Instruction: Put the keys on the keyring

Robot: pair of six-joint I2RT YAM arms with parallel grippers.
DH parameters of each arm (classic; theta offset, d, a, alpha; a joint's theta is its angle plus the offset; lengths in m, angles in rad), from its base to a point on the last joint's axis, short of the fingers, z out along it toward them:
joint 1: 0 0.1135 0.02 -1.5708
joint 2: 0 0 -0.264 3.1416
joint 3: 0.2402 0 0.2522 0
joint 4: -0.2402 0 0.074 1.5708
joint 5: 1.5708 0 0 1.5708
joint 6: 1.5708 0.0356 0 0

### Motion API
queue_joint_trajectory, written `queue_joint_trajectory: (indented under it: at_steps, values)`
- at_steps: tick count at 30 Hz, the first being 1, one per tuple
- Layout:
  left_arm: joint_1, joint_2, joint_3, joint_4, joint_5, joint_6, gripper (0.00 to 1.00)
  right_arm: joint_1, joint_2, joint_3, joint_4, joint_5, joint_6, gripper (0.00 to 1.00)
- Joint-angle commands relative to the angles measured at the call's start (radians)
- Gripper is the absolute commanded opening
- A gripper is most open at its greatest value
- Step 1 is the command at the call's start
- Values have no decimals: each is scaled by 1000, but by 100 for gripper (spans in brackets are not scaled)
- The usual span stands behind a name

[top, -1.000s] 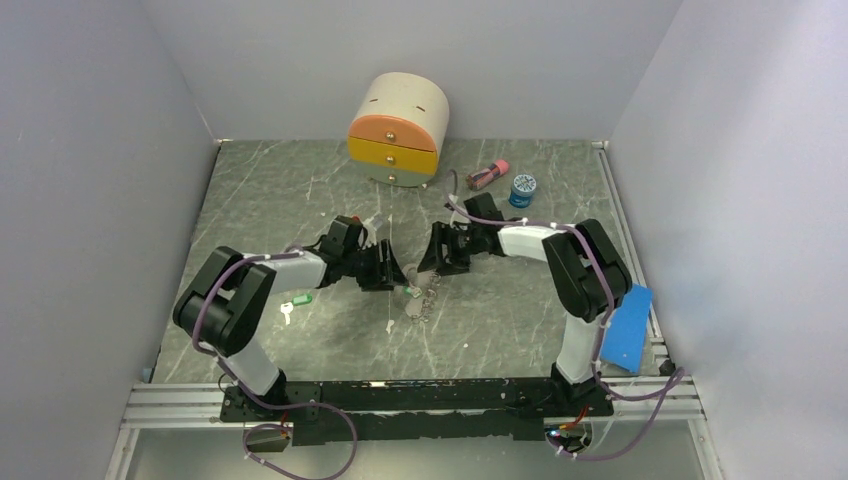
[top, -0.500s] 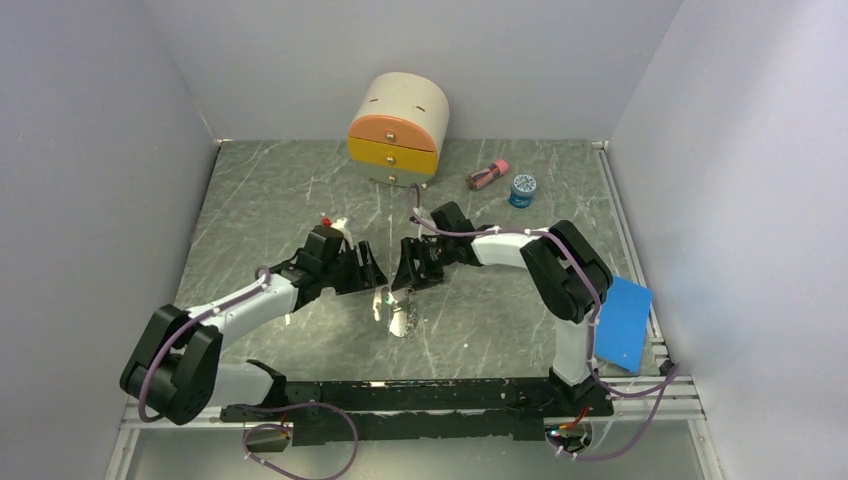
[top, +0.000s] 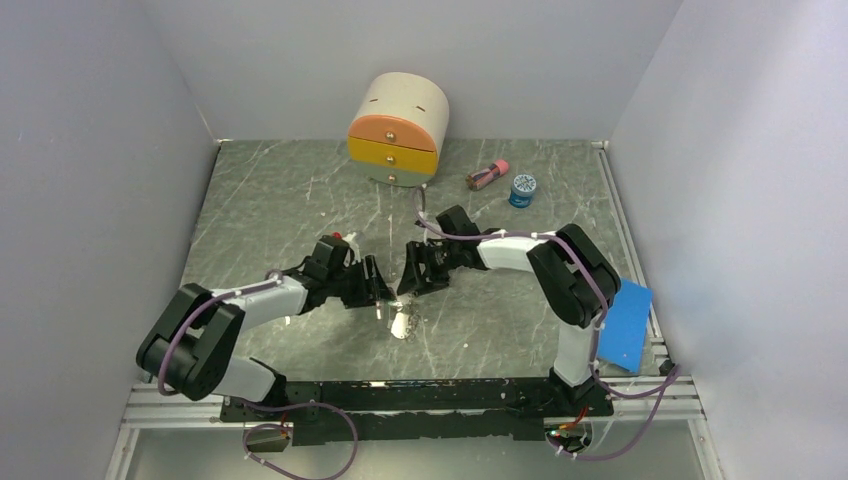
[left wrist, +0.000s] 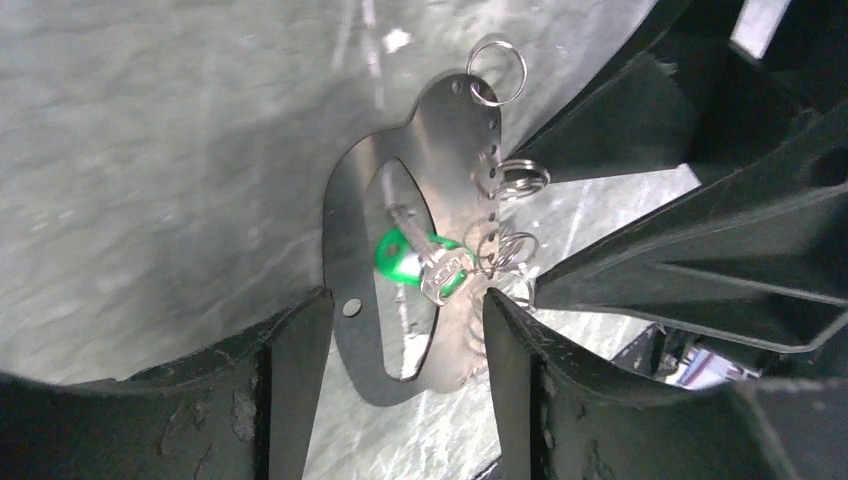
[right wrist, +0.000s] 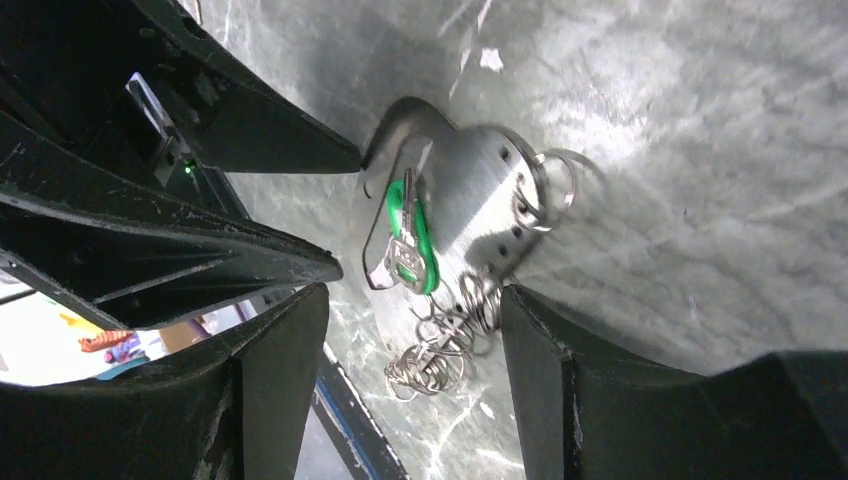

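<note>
Both the left gripper point(left wrist: 400, 340) and the right gripper point(right wrist: 415, 340) stand open above the keyring point(left wrist: 420, 230), holding nothing. A green key point(right wrist: 410, 235) lies on its metal plate near the table point(top: 500, 320) middle. No writing is readable.

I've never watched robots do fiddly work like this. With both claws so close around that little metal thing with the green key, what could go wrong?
The left gripper and right gripper nearly meet, so they might bump. Both stand open around the keyring, gripping nothing, so a nudge could slide it. Its small rings lie bunched and could snag. The green key is tiny, easy to miss.
</note>
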Motion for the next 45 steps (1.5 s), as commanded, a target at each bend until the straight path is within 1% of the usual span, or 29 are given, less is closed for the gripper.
queue_joint_trajectory:
  at_steps: [1,3,7,11,12,15,19,24,28,30,31,32,36,40,42,45]
  values:
    - [-41,48,-14,112,84,-17,62,7,-36,-59,-32,33,7,68]
    - [-49,36,-1,78,49,4,63,7,-52,-62,-45,60,-5,68]
    - [-44,-43,25,-47,-97,41,68,-5,-103,-47,-91,157,-60,70]
    - [-36,-142,44,-74,-164,74,72,-9,-194,-78,-75,241,-97,79]
    - [-36,-165,44,-66,-176,75,75,-11,-216,-86,-74,270,-108,82]
    - [-28,-231,30,-21,-184,80,79,-17,-281,-118,-57,317,-129,86]
    - [-26,-289,-21,121,-176,87,80,-29,-393,-190,7,356,-151,88]
    - [-26,-320,-99,296,-167,110,80,-32,-495,-274,86,390,-193,89]
    - [-26,-350,-172,445,-172,128,80,-32,-528,-325,113,387,-189,89]
    - [-26,-358,-209,513,-177,132,87,-32,-535,-344,130,350,-180,88]
    - [-26,-358,-225,538,-182,132,88,-32,-536,-359,151,301,-176,87]
    - [-26,-359,-236,553,-186,134,89,-32,-536,-370,168,291,-170,87]
    - [-26,-350,-262,568,-187,136,88,-32,-503,-411,217,226,-113,84]
    - [-26,-311,-252,561,-121,168,88,-31,-458,-445,281,158,-76,80]
    - [-26,-280,-244,571,-70,200,87,-30,-425,-446,300,120,-69,75]
    - [-26,-210,-232,598,10,226,84,-27,-374,-436,315,103,-61,68]
